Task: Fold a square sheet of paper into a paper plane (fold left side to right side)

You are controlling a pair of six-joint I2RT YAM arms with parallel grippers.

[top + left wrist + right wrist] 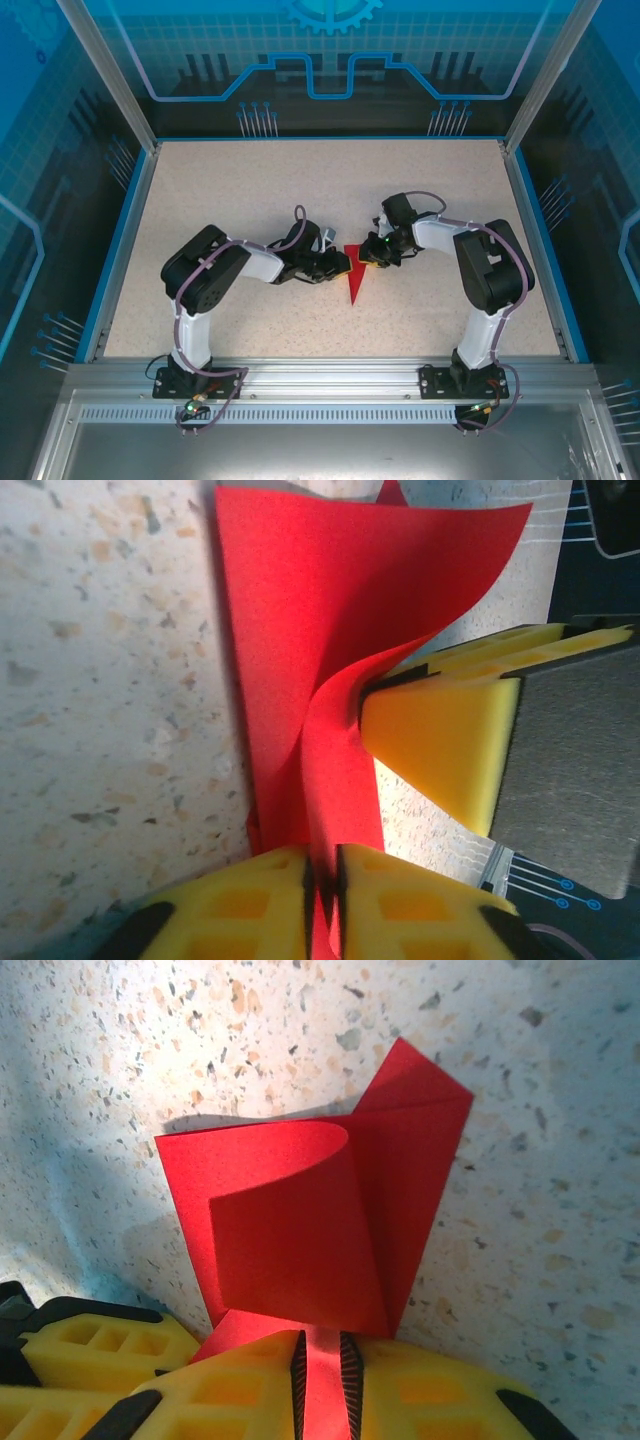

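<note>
From above, both arms meet mid-table over the thin, bright red paper sheet (354,287), whose narrow point aims at the near edge of the pale speckled tabletop (250,200). The left gripper (340,266) and right gripper (370,255) crowd its wide end from either side.

On the left wrist camera, the left gripper (322,885) is opening around the red paper sheet (320,610), and a flap curls up off the table. A yellow finger (440,750) of the right gripper presses against that curl.

Over to the right wrist camera: the right gripper (322,1370) is partly open around a strip of the red paper sheet (300,1240), with the flap rolling across the flat layer beneath.

My call: this is the left-over-right fold, mid-swing. Next, the flap needs laying flat, edges matched, then a firm crease.
</note>
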